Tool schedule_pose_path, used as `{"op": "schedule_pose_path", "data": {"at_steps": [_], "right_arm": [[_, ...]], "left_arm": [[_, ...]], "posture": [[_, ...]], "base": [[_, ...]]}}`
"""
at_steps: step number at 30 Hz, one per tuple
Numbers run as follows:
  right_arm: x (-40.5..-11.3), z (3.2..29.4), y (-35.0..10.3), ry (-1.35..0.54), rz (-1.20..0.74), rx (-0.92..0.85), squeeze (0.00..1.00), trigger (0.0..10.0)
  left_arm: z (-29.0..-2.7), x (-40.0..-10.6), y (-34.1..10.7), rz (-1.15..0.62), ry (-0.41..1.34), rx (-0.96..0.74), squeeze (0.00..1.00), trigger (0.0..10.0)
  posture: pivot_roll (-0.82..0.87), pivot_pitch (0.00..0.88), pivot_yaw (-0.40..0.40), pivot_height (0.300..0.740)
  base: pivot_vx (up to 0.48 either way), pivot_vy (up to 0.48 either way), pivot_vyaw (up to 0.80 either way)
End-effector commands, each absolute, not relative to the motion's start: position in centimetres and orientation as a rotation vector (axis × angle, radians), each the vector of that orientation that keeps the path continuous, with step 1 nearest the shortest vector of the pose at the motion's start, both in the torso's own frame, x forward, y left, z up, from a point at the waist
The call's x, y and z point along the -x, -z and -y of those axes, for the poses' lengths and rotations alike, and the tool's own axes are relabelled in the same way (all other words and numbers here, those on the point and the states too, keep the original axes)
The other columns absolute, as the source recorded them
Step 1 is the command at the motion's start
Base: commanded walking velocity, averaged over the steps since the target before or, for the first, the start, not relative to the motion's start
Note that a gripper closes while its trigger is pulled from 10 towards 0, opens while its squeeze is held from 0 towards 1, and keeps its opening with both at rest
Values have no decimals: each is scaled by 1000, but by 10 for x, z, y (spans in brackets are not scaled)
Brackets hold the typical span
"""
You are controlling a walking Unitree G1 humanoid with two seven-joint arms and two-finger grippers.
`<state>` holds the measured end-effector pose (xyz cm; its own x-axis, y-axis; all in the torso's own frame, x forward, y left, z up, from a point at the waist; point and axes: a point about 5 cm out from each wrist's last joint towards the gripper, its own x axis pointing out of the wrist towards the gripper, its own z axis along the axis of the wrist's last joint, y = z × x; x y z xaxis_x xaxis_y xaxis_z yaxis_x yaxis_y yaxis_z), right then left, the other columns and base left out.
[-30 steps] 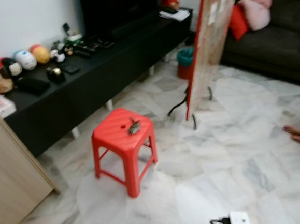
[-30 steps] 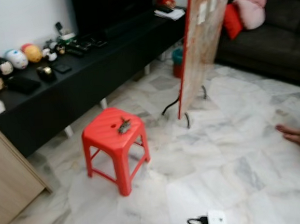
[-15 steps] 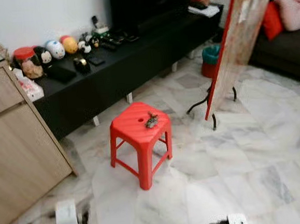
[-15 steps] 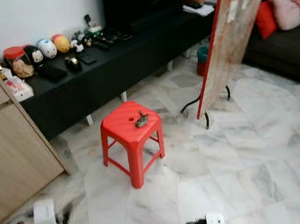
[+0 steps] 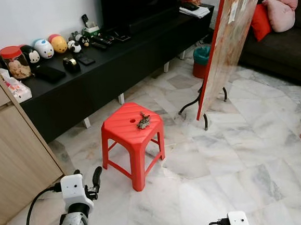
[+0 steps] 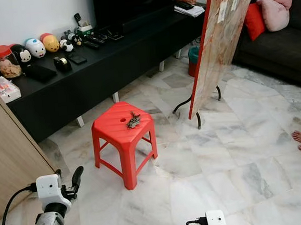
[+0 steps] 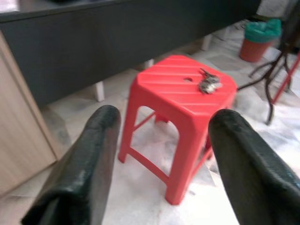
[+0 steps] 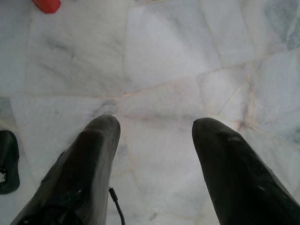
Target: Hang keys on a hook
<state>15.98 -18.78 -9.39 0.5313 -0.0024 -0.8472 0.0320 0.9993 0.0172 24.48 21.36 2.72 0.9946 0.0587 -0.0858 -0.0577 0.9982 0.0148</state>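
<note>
From the head views, a small bunch of grey metal keys (image 5: 144, 122) lies in a tangled clump on the red plastic stool (image 5: 131, 134), beside its centre hole, with the left gripper (image 5: 95, 180) raised low at near left. The left wrist view shows that gripper's black fingers (image 7: 89, 164) spread apart and empty, stool and keys ahead between them. In the right wrist view the right gripper (image 8: 154, 140) hangs over the marble floor (image 8: 164, 56), its fingers likewise parted and holding nothing.

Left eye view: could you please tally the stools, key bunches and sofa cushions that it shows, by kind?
Red stool: 1
Bunch of keys: 1
Cushions: 3, the red cushion and the two pink cushions
Total: 5
</note>
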Motion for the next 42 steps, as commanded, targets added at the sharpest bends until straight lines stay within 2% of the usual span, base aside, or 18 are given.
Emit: {"op": "schedule_pose_path", "data": {"at_steps": [1, 6, 8, 9, 10, 11, 17, 26, 33, 38, 42], "right_arm": [[-164, 188, 92, 24, -1007, -31, 0, 10000], [-179, 182, 87, 28, -969, -64, 0, 10000], [-182, 181, 85, 89, -950, -118, 0, 10000], [-186, 179, 84, 122, -932, -144, 0, 10000], [-187, 178, 83, 124, -928, -146, 0, 10000], [-190, 178, 82, 103, -923, -124, 0, 10000], [-198, 174, 78, 84, -917, -88, 0, 10000], [-199, 173, 78, 94, -932, -93, 0, 10000], [-180, 190, 85, 115, -956, -88, 0, 10000], [-175, 190, 87, 124, -966, -92, 0, 10000], [-172, 196, 88, 163, -964, -109, 0, 10000]], "left_arm": [[-209, -246, -30, -95, -15, -31, 1000, 10000], [-212, -257, -43, -73, 23, -64, 1000, 10000], [-214, -259, -47, -65, 21, -73, 1000, 10000], [-218, -261, -50, -59, 23, -73, 871, 10000], [-219, -261, -52, -58, 24, -72, 871, 10000], [-220, -261, -54, -52, 24, -68, 0, 10000], [-229, -264, -59, -48, -4, -50, 0, 10000], [-218, -270, -66, -18, 36, -41, 0, 10000], [-216, -257, -69, -3, 40, -42, 0, 10000], [-213, -260, -66, -22, 43, -30, 0, 10000], [-199, -265, -70, -10, 102, -11, 0, 10000]], "posture": [[198, 11, -124, 740], [229, 3, -111, 740], [226, 2, -104, 740], [219, 5, -97, 740], [216, 4, -95, 740], [212, 6, -88, 740], [213, 23, -74, 740], [218, 4, -87, 740], [195, 13, -78, 740], [157, 12, -55, 740], [125, 23, -22, 740]], "base": [[0, 0, 0], [0, 0, 0], [0, 0, 0], [0, 0, 0], [0, 0, 0], [0, 0, 0], [0, 0, 0], [0, 0, 0], [0, 0, 0], [0, 0, 0], [0, 0, 0]]}}
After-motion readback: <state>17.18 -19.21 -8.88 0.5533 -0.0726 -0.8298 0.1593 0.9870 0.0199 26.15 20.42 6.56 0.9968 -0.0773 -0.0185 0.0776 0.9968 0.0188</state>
